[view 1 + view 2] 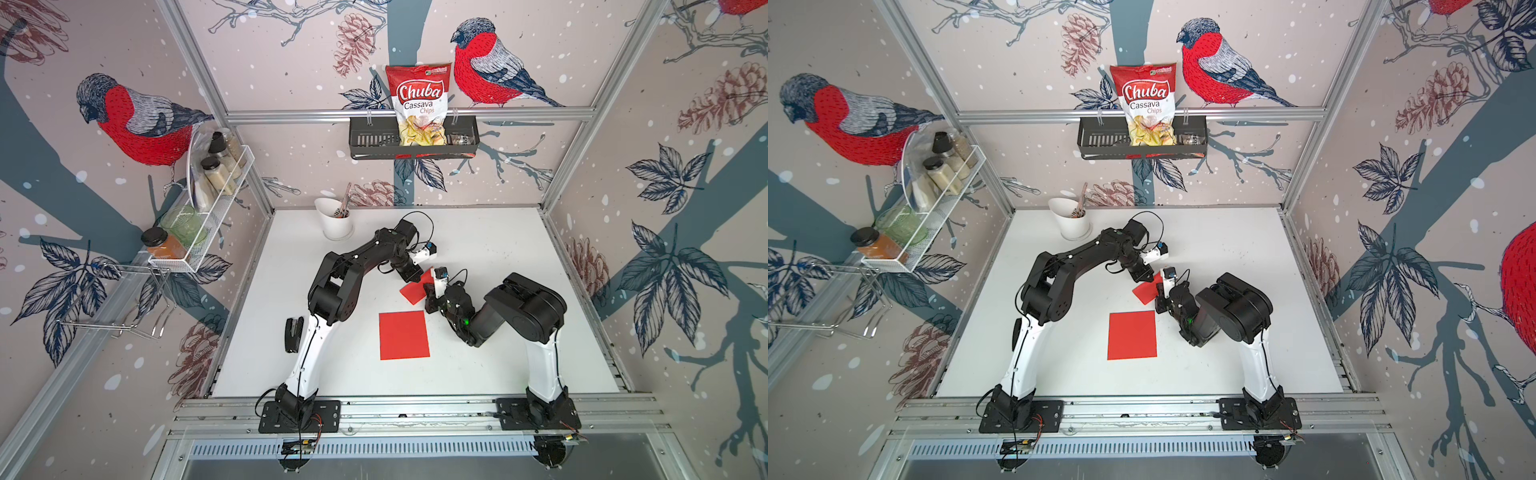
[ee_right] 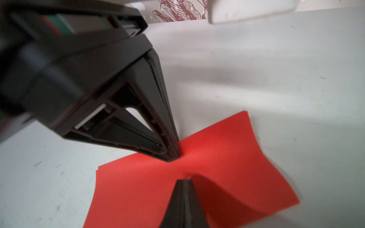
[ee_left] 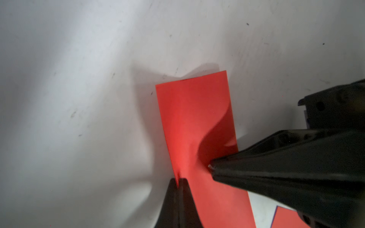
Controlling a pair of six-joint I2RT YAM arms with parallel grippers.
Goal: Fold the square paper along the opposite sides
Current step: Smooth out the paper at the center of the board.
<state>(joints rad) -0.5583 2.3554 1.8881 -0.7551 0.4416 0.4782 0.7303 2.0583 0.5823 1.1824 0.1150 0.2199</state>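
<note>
Counter (image 1: pixel 478 365) status, everything placed off the flat red sheet (image 1: pixel 404 335) (image 1: pixel 1132 335) lying mid-counter, toward the near edge.

- Flat red sheet: flat on the counter, nothing touching it.
- Black stapler (image 1: pixel 294 334): left of the flat sheet, well apart, beside the left arm's white link.
- Task item, the pinched red paper (image 1: pixel 413 291) (image 1: pixel 1143 293): just beyond the flat sheet's far right corner, not touching it. It sits rotated relative to the flat sheet. Part of it lies on the counter; the rest is lifted and buckled into a curl between the two tips (image 3: pixel 189 118) (image 2: pixel 227 154).
- Right end effector (image 1: pixel 428 291) (image 2: pixel 185 180): clenched, pressing on top of the pinched red paper at its right side. The left wrist view shows its tip (image 3: pixel 211 166) on the sheet where the curl starts.
- Left end effector (image 1: pixel 417 277) (image 3: pixel 178 180): clenched, grasping the same paper at its far edge; the red edge is visible between the closed tips. In the right wrist view its tip (image 2: pixel 173 158) comes down on the paper, close to the right tip.
- White utensil holder (image 1: pixel 336 220): well beyond the flat sheet, far left, near the back wall, with utensils inside.
- Chuba cassava chips bag (image 1: pixel 419 104): far beyond the flat sheet, standing in a black wall basket (image 1: pixel 365 143) on the back wall.
</note>
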